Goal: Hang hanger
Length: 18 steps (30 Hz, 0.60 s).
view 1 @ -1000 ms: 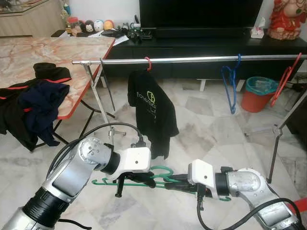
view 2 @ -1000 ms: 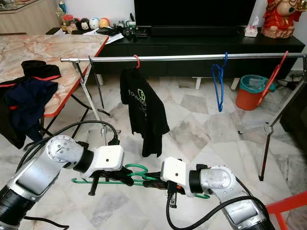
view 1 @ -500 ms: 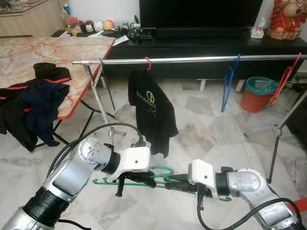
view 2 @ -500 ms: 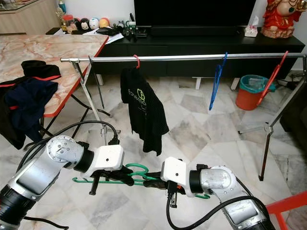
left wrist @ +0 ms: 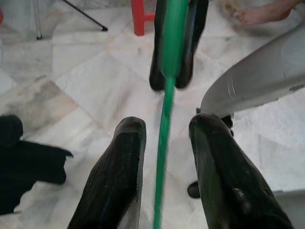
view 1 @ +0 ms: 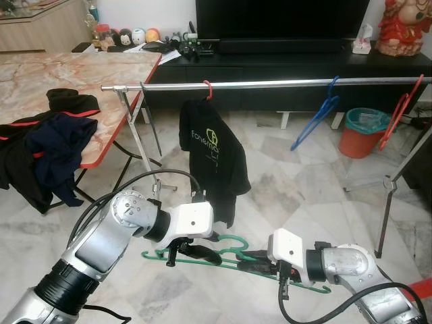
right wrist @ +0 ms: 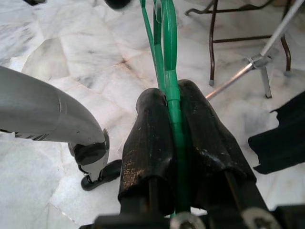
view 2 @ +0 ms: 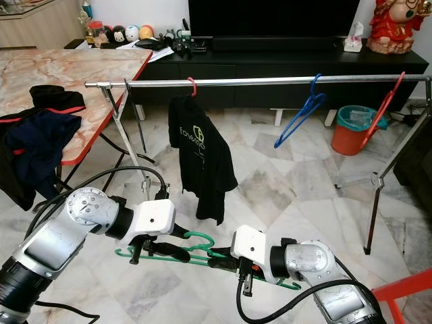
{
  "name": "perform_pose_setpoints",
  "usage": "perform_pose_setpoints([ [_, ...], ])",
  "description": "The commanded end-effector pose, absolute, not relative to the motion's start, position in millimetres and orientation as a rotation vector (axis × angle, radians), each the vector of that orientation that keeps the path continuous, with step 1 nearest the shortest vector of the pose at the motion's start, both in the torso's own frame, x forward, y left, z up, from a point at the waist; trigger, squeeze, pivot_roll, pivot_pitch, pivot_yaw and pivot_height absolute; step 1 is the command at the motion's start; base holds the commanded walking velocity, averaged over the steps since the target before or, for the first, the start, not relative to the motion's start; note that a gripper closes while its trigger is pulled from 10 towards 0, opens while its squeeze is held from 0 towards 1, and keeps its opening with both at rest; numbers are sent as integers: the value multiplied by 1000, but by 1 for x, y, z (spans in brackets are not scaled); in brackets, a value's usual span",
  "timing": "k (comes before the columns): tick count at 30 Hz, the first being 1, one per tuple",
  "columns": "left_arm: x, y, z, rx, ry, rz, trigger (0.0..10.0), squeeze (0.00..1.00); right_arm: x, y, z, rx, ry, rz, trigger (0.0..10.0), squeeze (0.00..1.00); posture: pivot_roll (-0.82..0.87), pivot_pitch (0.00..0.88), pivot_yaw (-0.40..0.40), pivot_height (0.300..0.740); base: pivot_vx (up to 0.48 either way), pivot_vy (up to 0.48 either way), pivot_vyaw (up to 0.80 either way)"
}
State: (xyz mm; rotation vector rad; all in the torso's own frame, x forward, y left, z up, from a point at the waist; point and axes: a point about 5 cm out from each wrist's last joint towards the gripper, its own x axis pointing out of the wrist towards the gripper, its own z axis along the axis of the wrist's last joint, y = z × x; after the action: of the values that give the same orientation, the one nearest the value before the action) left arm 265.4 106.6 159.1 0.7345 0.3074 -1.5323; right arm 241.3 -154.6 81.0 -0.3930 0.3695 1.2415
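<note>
A green hanger (view 1: 233, 254) is held low over the marble floor in front of me, tilted down toward my right. My right gripper (right wrist: 172, 95) is shut on the green hanger's bar (right wrist: 167, 43). My left gripper (left wrist: 167, 125) is open, and the green bar (left wrist: 164, 157) runs between its fingers without touching them. In the left eye view the right gripper sits near the hook and the left gripper further along. Ahead, the metal rail (view 1: 270, 84) carries a black T-shirt (view 1: 212, 162) on a red hanger.
A blue hanger (view 1: 314, 125) swings on the rail, and a red hanger (view 1: 401, 111) hangs at its right end. The marble table (view 1: 81, 74) with dark clothes (view 1: 47, 148) stands left. An orange bin (view 1: 361, 131) stands behind. A person's foot (left wrist: 257, 14) is nearby.
The green hanger has tilted, its right end lower. The blue hanger on the rail has swung out to the left.
</note>
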Motion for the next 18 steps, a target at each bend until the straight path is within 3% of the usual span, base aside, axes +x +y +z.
perform_pose_setpoints([
  [1,266,112,162,733,311,-1524,10000,1000,241,-160,76,-375,383,1199,0,0,-210,0,32,740,0,0,0],
  [12,273,135,153,671,350,-1359,10000,1000,245,-178,33,-302,502,890,0,0,-214,0,24,740,0,0,0],
  [13,278,139,151,646,327,-1292,10000,898,246,-183,23,-290,526,794,0,0,-214,0,24,740,0,0,0],
  [14,280,142,149,629,324,-1257,10000,231,247,-185,18,-276,543,738,0,0,-215,0,23,740,0,0,0],
  [15,282,145,146,609,323,-1224,10000,43,247,-188,12,-264,561,676,0,0,-216,0,23,740,0,0,0],
  [16,282,145,146,609,323,-1224,10000,43,247,-188,12,-264,561,676,0,0,-216,0,23,740,0,0,0],
  [17,283,149,142,562,316,-1184,10000,0,248,-193,3,-263,590,574,6667,0,-214,0,23,740,0,0,0],
  [18,284,151,139,537,314,-1160,10000,0,248,-196,-1,-263,603,525,6667,0,-214,0,23,740,0,0,0],
])
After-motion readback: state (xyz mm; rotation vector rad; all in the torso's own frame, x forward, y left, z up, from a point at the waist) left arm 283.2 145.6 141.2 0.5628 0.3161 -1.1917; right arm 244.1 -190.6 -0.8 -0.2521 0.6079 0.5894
